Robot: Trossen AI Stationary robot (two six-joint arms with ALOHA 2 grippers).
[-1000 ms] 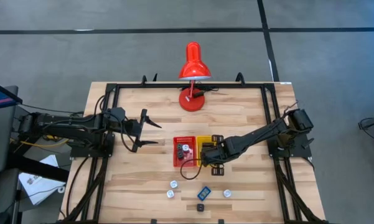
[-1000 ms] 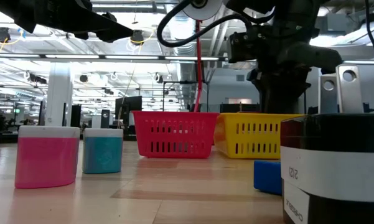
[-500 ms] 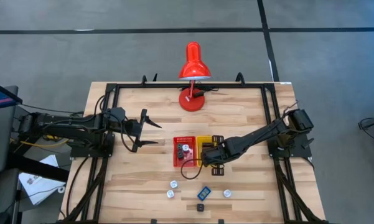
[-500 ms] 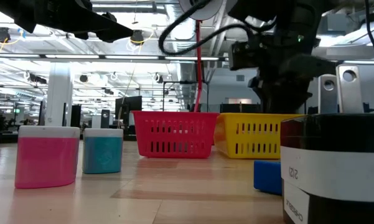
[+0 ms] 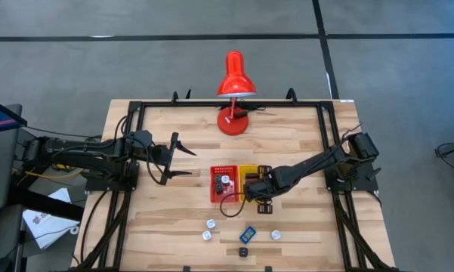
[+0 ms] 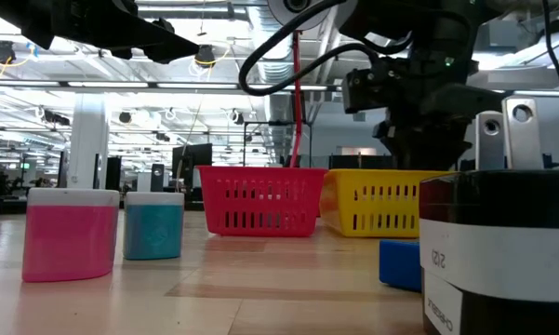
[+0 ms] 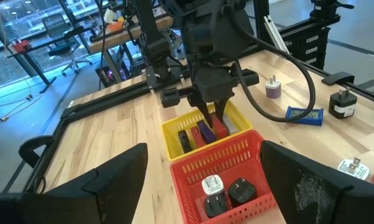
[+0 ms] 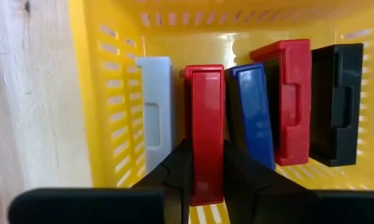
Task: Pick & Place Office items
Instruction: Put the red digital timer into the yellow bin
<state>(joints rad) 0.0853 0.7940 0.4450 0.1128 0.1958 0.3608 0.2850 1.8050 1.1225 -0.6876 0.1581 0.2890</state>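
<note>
My right gripper (image 8: pixel 204 180) reaches down into the yellow basket (image 8: pixel 106 93) and is shut on a red flat rectangle (image 8: pixel 204 118). Beside it, grey (image 8: pixel 154 106), blue (image 8: pixel 255 112), red (image 8: pixel 290 93) and black (image 8: pixel 336 99) flat pieces stand on edge in a row. In the high view this gripper (image 5: pixel 258 187) is over the yellow basket (image 5: pixel 249 171). My left gripper (image 5: pixel 183 160) waits open over the table's left half. Several small items (image 5: pixel 248 233) lie on the near table. My right gripper pinches the red flat rectangle between its two fingers (image 8: pixel 180 174), across its narrow edge at one end (image 8: pixel 204 158). The fingers come from above, pointing down into the yellow basket. The piece stands on edge in line with its neighbours; whether it rests on the basket floor, I cannot tell.
A red basket (image 5: pixel 223 183) with black and white plug-like pieces (image 7: pixel 219 193) adjoins the yellow one on its left. The red desk lamp (image 5: pixel 234 83) stands at the far edge. In the low view, pink (image 6: pixel 72 233) and teal (image 6: pixel 153 225) blocks and a black cylinder (image 6: pixel 502 251) stand near the camera.
In the low view my right arm's wrist has shifted slightly above the yellow basket and its cable loop has swung; the high view shows hardly any move.
</note>
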